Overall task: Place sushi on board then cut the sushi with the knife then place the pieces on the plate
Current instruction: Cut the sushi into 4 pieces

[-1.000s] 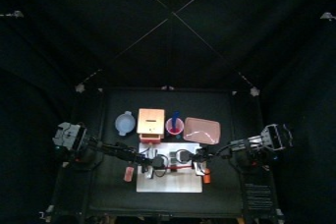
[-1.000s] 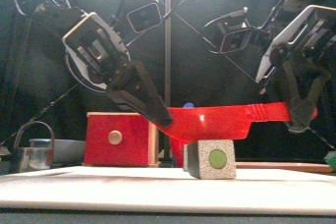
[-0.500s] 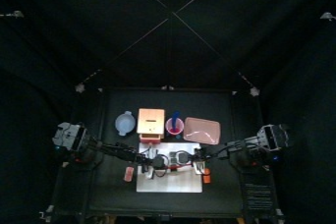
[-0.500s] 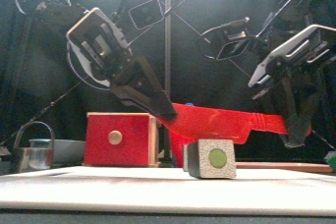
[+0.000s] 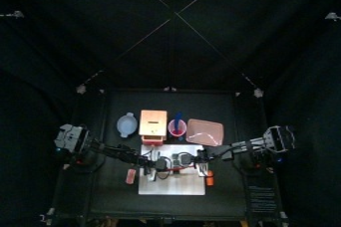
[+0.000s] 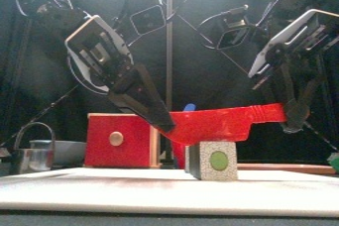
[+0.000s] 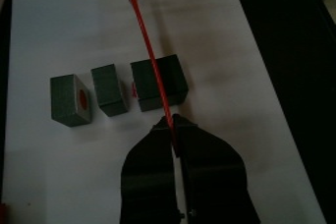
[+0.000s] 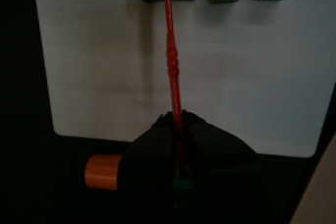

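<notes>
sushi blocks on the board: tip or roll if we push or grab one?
Probably won't roll: each sushi block has flat faces and sits squarely on the white board. It likely slides rather than tips, being squat. Three lie with gaps between, so a single one could probably be gripped alone.
</notes>
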Controlling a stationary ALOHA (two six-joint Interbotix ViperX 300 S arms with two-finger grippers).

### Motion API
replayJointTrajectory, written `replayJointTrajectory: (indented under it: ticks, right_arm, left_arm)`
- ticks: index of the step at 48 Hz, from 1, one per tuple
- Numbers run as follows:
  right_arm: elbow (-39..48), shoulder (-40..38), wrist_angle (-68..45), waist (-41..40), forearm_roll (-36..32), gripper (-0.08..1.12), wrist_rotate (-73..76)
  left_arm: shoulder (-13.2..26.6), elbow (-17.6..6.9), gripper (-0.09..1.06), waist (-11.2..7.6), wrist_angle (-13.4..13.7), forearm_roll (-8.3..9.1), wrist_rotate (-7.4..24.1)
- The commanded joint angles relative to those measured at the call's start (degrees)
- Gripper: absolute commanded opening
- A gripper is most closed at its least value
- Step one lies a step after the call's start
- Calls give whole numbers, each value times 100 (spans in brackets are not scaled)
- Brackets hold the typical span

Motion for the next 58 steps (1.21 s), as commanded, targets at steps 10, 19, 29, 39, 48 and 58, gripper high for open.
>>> replayJointTrajectory:
  ticks: [10,19,29,39,48,58]
  right_arm:
    - [0,211,-360,-26,308,14,9]
    - [70,475,-580,141,545,14,18]
    - [62,624,-642,272,677,14,18]
    - [26,624,-633,237,642,14,18]
    - [-202,387,-316,220,571,14,9]
    - [-501,18,325,79,316,14,18]
  left_arm:
    - [97,-97,18,-97,-44,18,44]
    - [211,-114,18,-123,-44,18,44]
    - [299,-123,18,-211,-44,9,18]
    - [308,-97,18,-211,-44,18,26]
    - [0,-149,18,-167,-35,53,53]
    - [-562,-62,19,-79,-35,246,44]
